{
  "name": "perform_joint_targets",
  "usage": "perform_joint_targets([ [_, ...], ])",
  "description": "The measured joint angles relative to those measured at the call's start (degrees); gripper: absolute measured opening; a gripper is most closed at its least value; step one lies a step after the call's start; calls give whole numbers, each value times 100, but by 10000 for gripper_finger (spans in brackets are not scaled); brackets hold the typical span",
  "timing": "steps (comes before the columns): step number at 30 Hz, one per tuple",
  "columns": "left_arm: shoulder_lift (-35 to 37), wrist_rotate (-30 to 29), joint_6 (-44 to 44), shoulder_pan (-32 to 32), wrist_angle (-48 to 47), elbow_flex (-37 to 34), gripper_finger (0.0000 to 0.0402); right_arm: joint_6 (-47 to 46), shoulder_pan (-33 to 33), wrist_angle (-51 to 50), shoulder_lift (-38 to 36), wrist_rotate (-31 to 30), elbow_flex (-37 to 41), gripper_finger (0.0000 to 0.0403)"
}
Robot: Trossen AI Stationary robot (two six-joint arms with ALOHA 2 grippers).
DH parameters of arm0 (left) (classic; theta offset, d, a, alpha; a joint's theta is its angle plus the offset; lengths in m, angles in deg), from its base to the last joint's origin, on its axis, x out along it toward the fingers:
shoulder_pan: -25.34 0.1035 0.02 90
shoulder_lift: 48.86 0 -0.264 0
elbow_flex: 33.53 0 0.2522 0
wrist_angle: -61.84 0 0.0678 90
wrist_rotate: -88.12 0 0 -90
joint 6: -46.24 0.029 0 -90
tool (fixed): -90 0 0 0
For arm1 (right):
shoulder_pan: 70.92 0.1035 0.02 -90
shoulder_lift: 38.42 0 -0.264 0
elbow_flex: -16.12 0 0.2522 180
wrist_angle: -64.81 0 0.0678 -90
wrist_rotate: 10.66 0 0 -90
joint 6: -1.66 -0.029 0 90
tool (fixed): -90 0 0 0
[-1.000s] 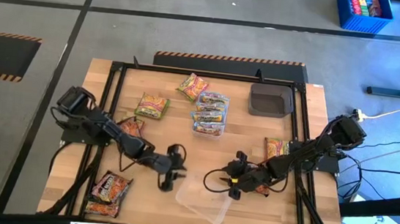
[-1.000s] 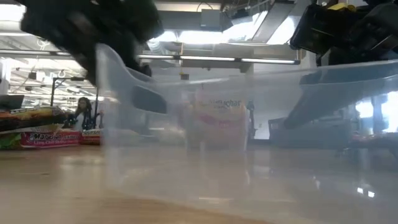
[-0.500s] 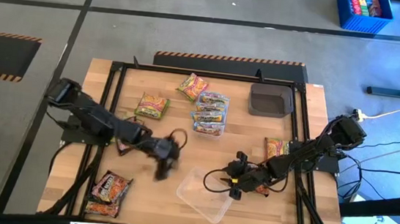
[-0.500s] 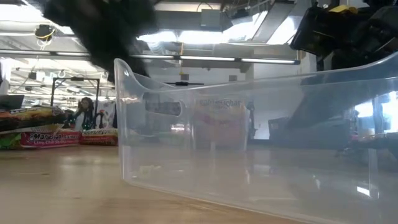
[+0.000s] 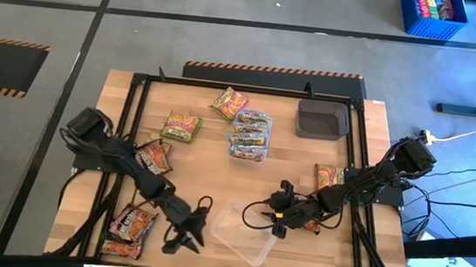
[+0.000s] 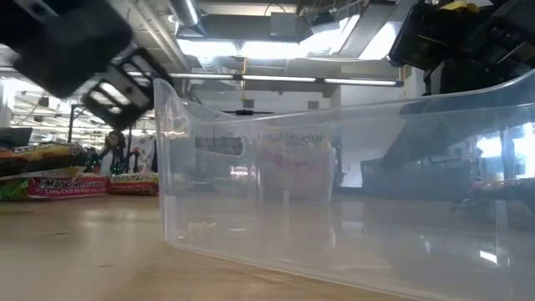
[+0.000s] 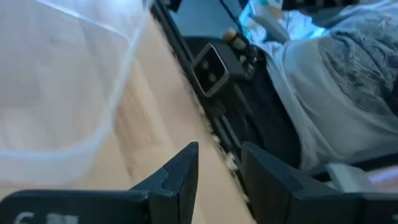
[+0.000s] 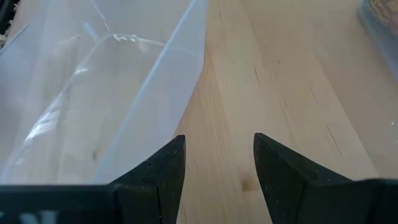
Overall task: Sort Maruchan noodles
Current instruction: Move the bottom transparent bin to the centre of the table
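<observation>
Left gripper: placed near the front edge of the table, just left of the clear tub; its fingers are parted by a narrow gap with nothing seen between them. In the low view only a blurred dark part of it is seen.
Right gripper: set at the tub's right side; in its wrist view a narrow gap is seen between the fingers, bare wood showing through, nothing held.
Clear tub: empty as far as can be made out; cut off in both wrist views.
Noodle packets: a stack lies at the back centre; single ones are near it; two maroon ones lie at the front left, another is partly covered by the left arm, another by the right arm.
Grey tray: at the back right, contents not discernible.
Low view: packets are blurred through the tub wall; the label is hardly legible.
</observation>
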Motion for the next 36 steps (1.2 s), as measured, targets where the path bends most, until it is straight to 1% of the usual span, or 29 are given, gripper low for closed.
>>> perform_joint_targets([
  [2,-91,-98,15,98,119,0,117,-1,0,0,0,13,0,169],
  [5,-136,-467,35,211,97,0,117,-1,0,1,0,31,0,169],
  [8,-134,-876,41,329,93,0,117,-1,0,6,0,264,0,169],
  [11,-101,-1124,145,433,100,0,117,-3,4,-28,0,444,0,169],
  [16,-101,-1502,194,624,-128,0,117,-94,4,-92,0,524,4,169],
  [19,-101,-1926,260,742,-407,-3,117,-104,1,-70,0,379,4,169],
  [23,-101,-2736,347,924,-689,-7,117,-106,6,-46,0,109,4,169],
  [25,-99,-3008,382,980,-765,-7,117,-111,2,-43,0,-83,4,169],
  [28,-99,-3162,473,1053,-813,-7,117,-134,-29,-57,0,-326,4,169],
  [32,-91,-3207,492,1096,-865,-7,117,-136,-107,-82,0,-354,4,169],
  [36,131,-3288,509,1099,-1297,-7,117,-139,-168,-238,0,-444,4,169],
])
